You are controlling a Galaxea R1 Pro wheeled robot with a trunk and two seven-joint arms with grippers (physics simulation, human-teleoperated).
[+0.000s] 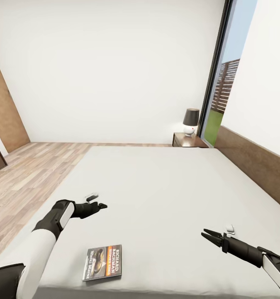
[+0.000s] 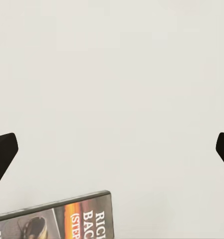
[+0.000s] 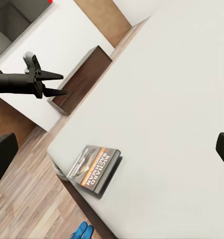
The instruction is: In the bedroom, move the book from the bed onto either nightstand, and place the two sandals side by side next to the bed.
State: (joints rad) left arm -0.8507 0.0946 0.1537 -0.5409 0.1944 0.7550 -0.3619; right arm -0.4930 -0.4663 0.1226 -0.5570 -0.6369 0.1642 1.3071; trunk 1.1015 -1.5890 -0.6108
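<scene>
In the left wrist view the book [image 2: 57, 219] is cut by the picture's edge, its title reading no further than "RIC", "BAC" and "(STE". The left claw's fingertips [image 2: 3, 152] show as dark corners at both sides. In the right wrist view two blue sandals poke in at the edge, most of them cut off. In the head view the nightstand [image 1: 188, 140] is partly hidden behind the bed [image 1: 164, 182], and the lamp [image 1: 191, 121] is too small for detail.
</scene>
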